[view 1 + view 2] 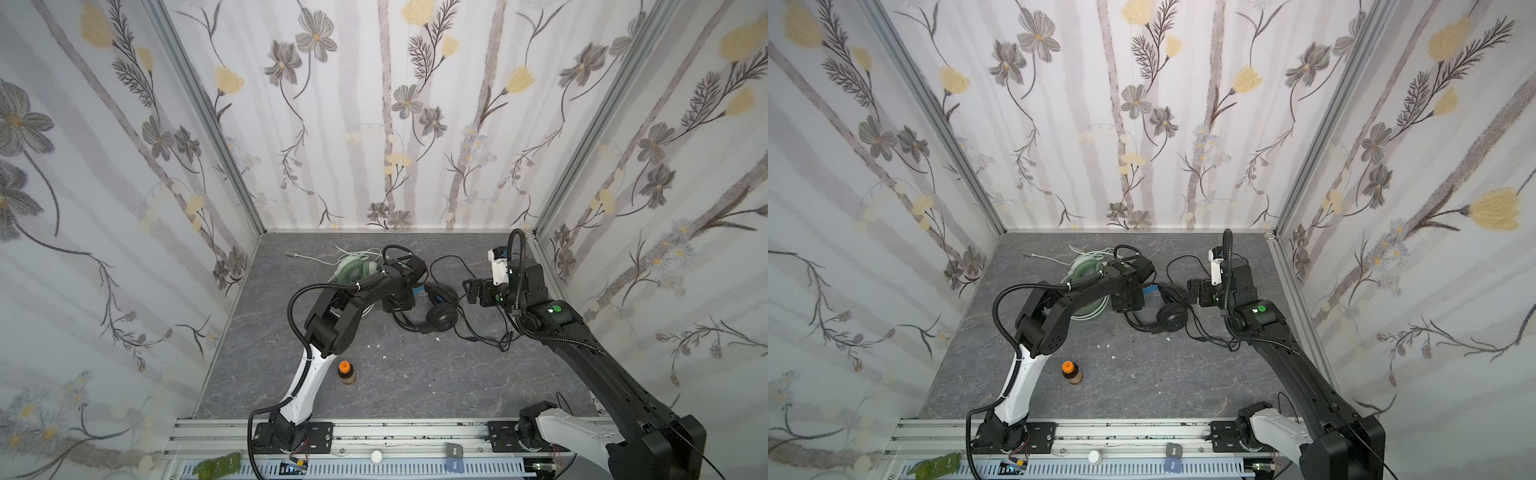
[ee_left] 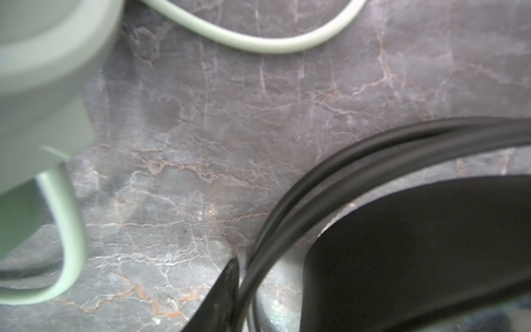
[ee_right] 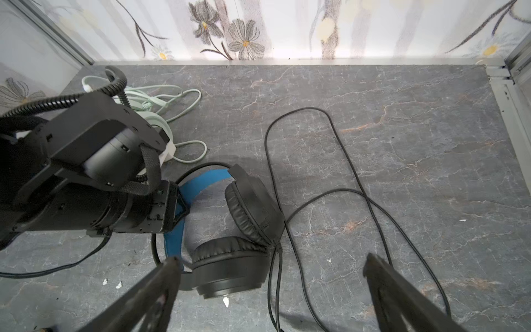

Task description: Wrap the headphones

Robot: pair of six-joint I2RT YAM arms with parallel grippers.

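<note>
The black headphones (image 1: 442,318) (image 1: 1171,318) (image 3: 230,258), with a blue inner headband, lie mid-table. Their black cable (image 3: 344,161) loops off to the right. My left gripper (image 1: 401,301) (image 1: 1129,299) (image 2: 270,258) is down on their headband. One finger (image 2: 227,287) touches the thin black band wires; a firm pinch does not show. The mint-green headphones (image 1: 353,268) (image 1: 1086,270) (image 2: 37,86) lie behind the left arm, their pale cable (image 1: 316,259) heaped towards the back. My right gripper (image 1: 469,291) (image 1: 1192,289) (image 3: 271,258) hovers open just right of the black ear cups, holding nothing.
A small bottle with an orange cap (image 1: 346,372) (image 1: 1071,372) stands near the left arm's base. White crumbs (image 1: 376,345) dot the marbled floor. Flowered walls close in the left, back and right. A metal rail (image 1: 395,432) runs along the front.
</note>
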